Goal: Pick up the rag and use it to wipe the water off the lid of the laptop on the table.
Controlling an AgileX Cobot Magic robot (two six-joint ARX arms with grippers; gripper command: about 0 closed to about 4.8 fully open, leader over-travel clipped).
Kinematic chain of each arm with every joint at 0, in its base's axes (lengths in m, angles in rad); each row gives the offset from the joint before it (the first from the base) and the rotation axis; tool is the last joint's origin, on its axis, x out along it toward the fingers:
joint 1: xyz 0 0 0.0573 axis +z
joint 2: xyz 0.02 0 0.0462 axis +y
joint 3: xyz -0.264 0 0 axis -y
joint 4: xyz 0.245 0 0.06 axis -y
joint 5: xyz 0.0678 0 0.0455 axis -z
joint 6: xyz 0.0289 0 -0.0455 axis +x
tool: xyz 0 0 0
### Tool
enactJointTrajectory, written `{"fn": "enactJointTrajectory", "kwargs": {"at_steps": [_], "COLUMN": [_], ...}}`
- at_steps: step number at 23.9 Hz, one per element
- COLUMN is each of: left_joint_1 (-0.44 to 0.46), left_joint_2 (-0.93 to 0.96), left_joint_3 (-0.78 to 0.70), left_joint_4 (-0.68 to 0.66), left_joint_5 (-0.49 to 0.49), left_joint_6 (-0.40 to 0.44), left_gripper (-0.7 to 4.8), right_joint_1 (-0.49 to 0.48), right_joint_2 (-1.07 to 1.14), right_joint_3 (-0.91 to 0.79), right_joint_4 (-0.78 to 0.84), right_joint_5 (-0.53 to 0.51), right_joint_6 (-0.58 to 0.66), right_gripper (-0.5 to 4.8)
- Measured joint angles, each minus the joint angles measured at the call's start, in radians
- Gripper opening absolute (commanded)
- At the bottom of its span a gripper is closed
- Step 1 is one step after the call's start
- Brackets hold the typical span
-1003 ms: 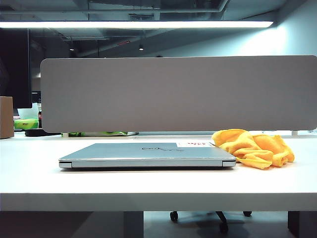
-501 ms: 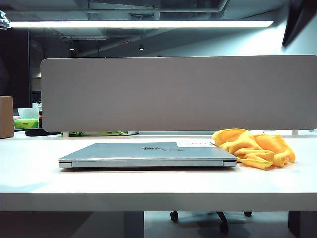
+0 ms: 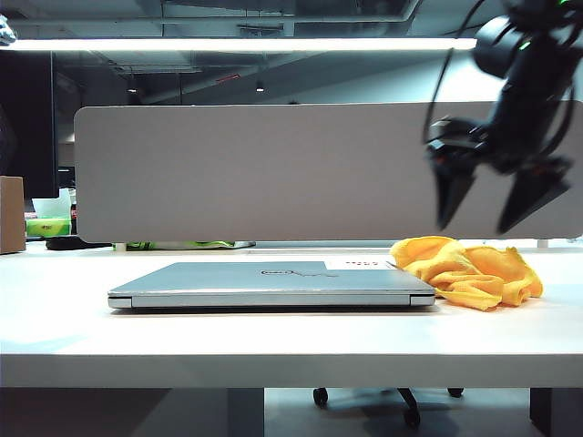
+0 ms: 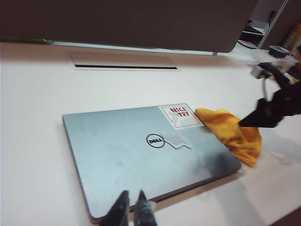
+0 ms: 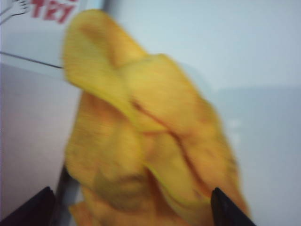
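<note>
Rag fills right claw's view; left claw up high, left of laptop.

A long white strip light glows across the top, under a dark open ceiling with exposed grey pipes. Below it, a wide grey rounded divider panel stands upright, filling most of the view. To the left, a brown cardboard box sits at the frame's edge, with a bright green packet just beside it. A pale bluish wall shows behind on the right. Down low, black castor wheels of an office chair peek out over the dim floor.
</note>
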Motion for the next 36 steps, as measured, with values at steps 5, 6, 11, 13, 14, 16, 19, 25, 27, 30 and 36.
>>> {"fn": "enactJointTrajectory", "kwargs": {"at_steps": [5,6,11,13,14,16,19,25,27,30,36], "left_joint_1": [-0.006,-0.006,-0.006,-0.006,-0.006,-0.006,-0.006,-0.006,-0.006,-0.006,-0.006], "left_joint_2": [-0.003,-0.003,-0.004,-0.004,-0.004,-0.004,-0.004,-0.004,-0.004,-0.002,-0.002], "left_joint_3": [0.000,0.000,0.000,0.000,0.000,0.000,0.000,0.000,0.000,0.000,0.000], "left_joint_4": [-0.003,-0.003,-0.005,-0.005,-0.005,-0.005,-0.004,-0.006,-0.006,-0.007,-0.007], "left_joint_5": [0.002,0.002,0.004,0.004,0.004,0.003,0.001,0.000,0.000,0.000,0.000], "left_joint_6": [-0.002,-0.004,-0.006,-0.006,-0.006,-0.006,-0.006,-0.006,-0.006,-0.006,-0.006], "left_gripper": [0.21,0.21,0.21,0.21,0.21,0.21,0.21,0.21,0.21,0.21,0.21], "right_joint_1": [0.035,0.037,0.035,0.035,0.037,0.039,0.042,0.092,0.174,0.247,0.290], "right_joint_2": [0.080,0.087,0.089,0.089,0.089,0.089,0.088,0.089,0.087,0.081,0.209], "right_joint_3": [0.000,0.000,0.013,0.034,0.048,0.095,0.268,0.517,0.669,0.729,0.729], "right_joint_4": [0.040,0.040,0.020,-0.002,-0.013,-0.055,-0.196,-0.337,-0.343,-0.274,-0.219], "right_joint_5": [0.037,0.052,0.085,0.085,0.085,0.085,0.085,0.089,0.077,0.070,0.103], "right_joint_6": [-0.002,-0.002,-0.003,-0.019,-0.022,-0.027,-0.032,-0.031,-0.030,-0.024,-0.002], "right_gripper": [4.25,3.28,0.70,-0.13,-0.03,-0.05,-0.05,-0.05,-0.05,-0.05,-0.05]}}
